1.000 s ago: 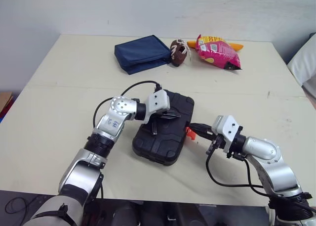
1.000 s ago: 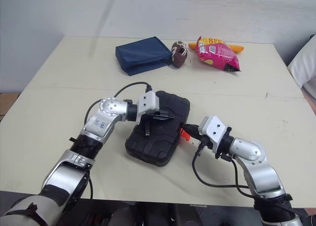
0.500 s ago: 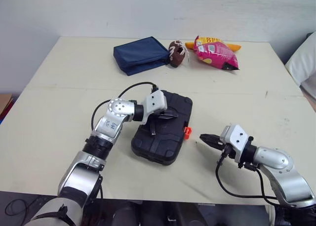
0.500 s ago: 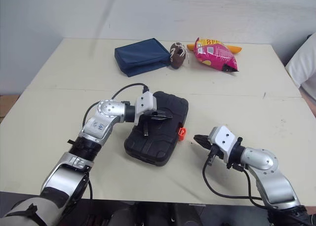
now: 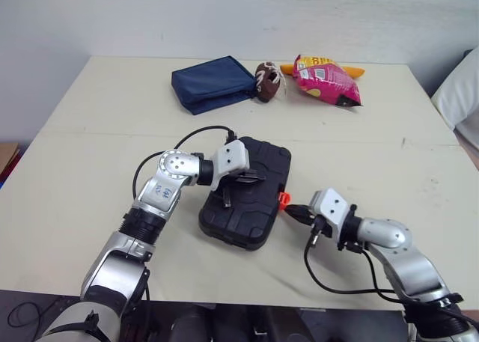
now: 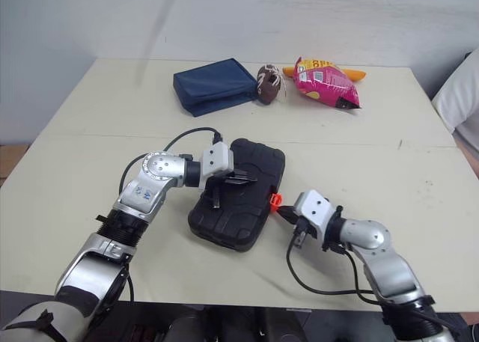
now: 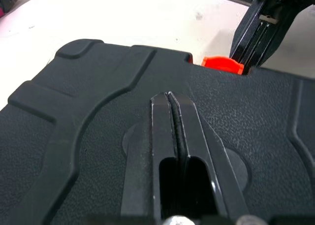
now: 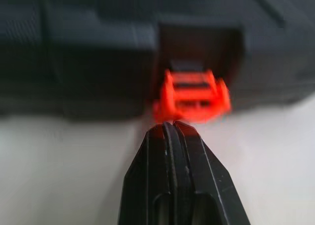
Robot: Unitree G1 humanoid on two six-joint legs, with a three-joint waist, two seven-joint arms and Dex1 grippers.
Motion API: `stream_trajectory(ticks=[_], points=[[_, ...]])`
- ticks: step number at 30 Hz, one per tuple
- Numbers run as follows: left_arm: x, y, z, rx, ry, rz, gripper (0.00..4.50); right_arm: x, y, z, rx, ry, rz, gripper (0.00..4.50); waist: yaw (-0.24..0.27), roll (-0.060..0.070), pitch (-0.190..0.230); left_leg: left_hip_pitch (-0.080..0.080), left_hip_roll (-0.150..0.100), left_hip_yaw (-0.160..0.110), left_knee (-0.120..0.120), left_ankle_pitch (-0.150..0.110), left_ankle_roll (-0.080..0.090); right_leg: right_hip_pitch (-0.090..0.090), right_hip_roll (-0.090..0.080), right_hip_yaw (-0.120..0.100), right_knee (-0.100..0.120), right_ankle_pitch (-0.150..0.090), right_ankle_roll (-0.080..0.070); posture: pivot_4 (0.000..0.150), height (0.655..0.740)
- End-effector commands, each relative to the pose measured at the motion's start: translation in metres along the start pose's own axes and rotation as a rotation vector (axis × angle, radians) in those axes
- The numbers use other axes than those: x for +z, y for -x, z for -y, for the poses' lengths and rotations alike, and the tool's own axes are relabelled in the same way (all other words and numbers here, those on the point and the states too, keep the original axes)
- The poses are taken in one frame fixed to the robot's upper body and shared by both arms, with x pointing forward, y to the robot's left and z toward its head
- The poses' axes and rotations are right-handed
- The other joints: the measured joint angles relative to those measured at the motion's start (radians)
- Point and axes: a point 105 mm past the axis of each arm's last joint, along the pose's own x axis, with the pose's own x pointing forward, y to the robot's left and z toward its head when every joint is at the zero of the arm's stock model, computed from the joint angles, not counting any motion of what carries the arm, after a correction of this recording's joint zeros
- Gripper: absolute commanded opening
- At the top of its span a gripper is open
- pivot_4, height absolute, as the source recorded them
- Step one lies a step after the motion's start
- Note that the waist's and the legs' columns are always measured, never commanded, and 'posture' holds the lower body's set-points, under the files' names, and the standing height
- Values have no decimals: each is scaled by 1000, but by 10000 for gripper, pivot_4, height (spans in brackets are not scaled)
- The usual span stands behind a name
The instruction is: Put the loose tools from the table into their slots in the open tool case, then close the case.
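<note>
The black tool case (image 5: 258, 221) lies with its lid down near the table's front middle. Its orange latch (image 5: 284, 199) sticks out on the case's right side. My left gripper (image 5: 257, 179) is shut and rests flat on the lid (image 7: 98, 112), with its fingertips (image 7: 170, 95) pressed together. My right gripper (image 5: 292, 208) is shut with nothing in it. Its tip (image 8: 167, 125) sits just in front of the orange latch (image 8: 192, 97), close to touching it. The left wrist view also shows the right gripper's fingers (image 7: 256, 33) beside the latch (image 7: 222, 65).
At the back of the table lie a dark blue pouch (image 5: 213, 81), a small brown shoe and a pink snack bag (image 5: 326, 78). Bare tabletop (image 5: 82, 162) spreads to the left and right of the case.
My right gripper drew back to the right from the latch, then returned to it. The left gripper stayed on the lid. The camera view shifted slightly.
</note>
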Motion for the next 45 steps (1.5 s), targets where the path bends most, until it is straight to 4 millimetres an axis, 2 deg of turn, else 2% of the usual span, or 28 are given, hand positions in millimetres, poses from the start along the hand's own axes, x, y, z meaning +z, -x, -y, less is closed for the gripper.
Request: stream_trajectory(ticks=[1,5,8,13,15,19,23,27,32,36,40,45], points=[[-41,-1,16,-35,103,-118,92,18,-7,-4,26,35,65,0,0,0,0,0,0,0,0,0,0,0,0,0,0,0,0,1500,7400],[-48,-1,18,-37,114,-128,92,26,-12,-8,40,30,102,0,-1,1,-2,0,0,0,0,0,0,0,0,0,0,0,0,1500,7400],[-52,1,17,-36,116,-138,92,25,-12,-8,44,44,92,0,-3,1,-3,1,0,0,0,0,0,1,0,0,1,0,0,1500,7400],[-54,-1,18,-42,125,-131,92,10,-9,-1,24,74,-1,0,-3,1,-4,4,0,0,-1,0,0,3,0,0,1,0,0,1500,7400],[-55,-3,22,-55,132,-127,92,0,-4,-6,96,186,-99,0,-2,3,-5,4,0,0,-1,0,0,3,0,0,0,0,0,1500,7400],[-58,-4,26,-63,139,-126,92,8,-8,-3,82,164,-72,0,-2,0,-10,7,0,0,-5,-1,1,7,0,0,-3,0,0,1500,7400],[-58,-4,27,-63,141,-123,92,2,-9,-1,71,151,-88,0,-1,1,-10,9,-1,-1,-10,0,1,10,0,0,-7,0,0,1500,7400],[-58,-2,26,-58,145,-126,92,7,-14,2,55,131,-49,0,-1,0,-11,11,-1,-1,-12,0,1,12,0,0,-9,0,0,1500,7400],[-59,-1,26,-55,154,-122,92,8,-18,3,91,264,-55,0,-4,0,-11,16,-1,0,-15,0,1,15,0,0,-11,0,0,1500,7400],[-58,-2,27,-58,154,-120,92,21,-20,7,75,285,8,0,-5,0,-11,17,-1,0,-17,0,1,16,0,0,-11,0,0,1500,7400],[-62,-2,31,-63,160,-129,92,44,-18,2,89,274,133,0,-7,0,-11,17,-1,0,-17,0,1,16,0,0,-11,0,-1,1500,7400],[-68,0,35,-70,165,-146,92,57,-12,4,93,313,167,0,-17,0,-11,18,-1,0,-18,0,1,15,0,0,-11,0,-1,1500,7400]])
